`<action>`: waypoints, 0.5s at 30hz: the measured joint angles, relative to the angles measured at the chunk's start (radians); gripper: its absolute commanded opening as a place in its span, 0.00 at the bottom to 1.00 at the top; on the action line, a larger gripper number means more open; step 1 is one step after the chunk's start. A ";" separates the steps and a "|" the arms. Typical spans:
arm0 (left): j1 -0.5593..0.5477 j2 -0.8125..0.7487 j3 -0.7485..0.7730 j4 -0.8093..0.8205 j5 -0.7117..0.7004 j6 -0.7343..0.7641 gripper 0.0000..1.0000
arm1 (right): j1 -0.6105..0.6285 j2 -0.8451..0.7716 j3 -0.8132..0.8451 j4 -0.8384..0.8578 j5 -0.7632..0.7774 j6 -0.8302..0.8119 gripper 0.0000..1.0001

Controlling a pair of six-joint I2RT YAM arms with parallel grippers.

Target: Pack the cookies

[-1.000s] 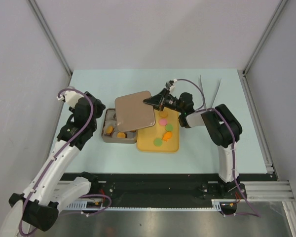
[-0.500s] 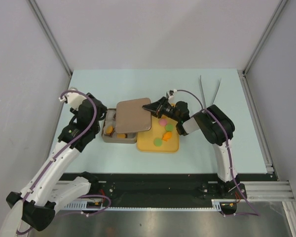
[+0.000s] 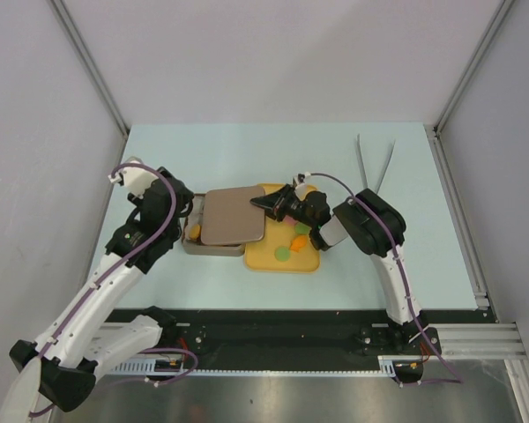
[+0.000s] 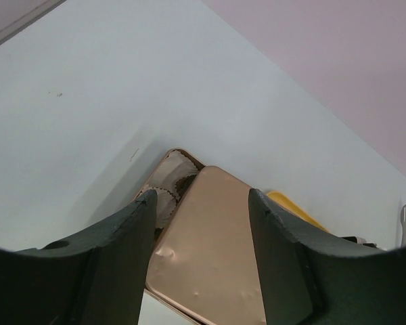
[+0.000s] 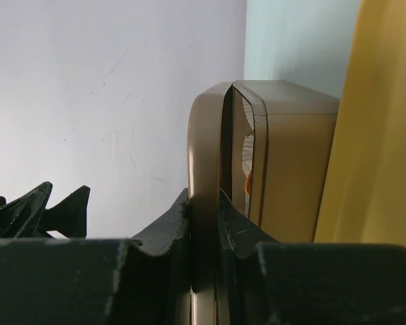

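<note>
1. Right fingers [image 5: 166, 233] pinch the right edge of the brown lid [image 3: 234, 216], which covers most of the tin [image 3: 191, 244].
2. Left fingers [image 4: 115, 250] spread, holding nothing, above the tin's left end.
3. Cookies [image 3: 282, 253] on the yellow tray [image 3: 257, 258] against the tin's right side; an orange one shows inside the tin's uncovered left end.

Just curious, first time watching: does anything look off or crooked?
The tan metal lid, pinched by the right gripper, sits skewed over the brown tin while small round cookies lie on the yellow tray.
</note>
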 measured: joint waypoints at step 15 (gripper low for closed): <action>-0.006 -0.006 -0.015 0.008 -0.006 0.000 0.63 | 0.055 0.008 0.000 0.004 0.005 0.013 0.23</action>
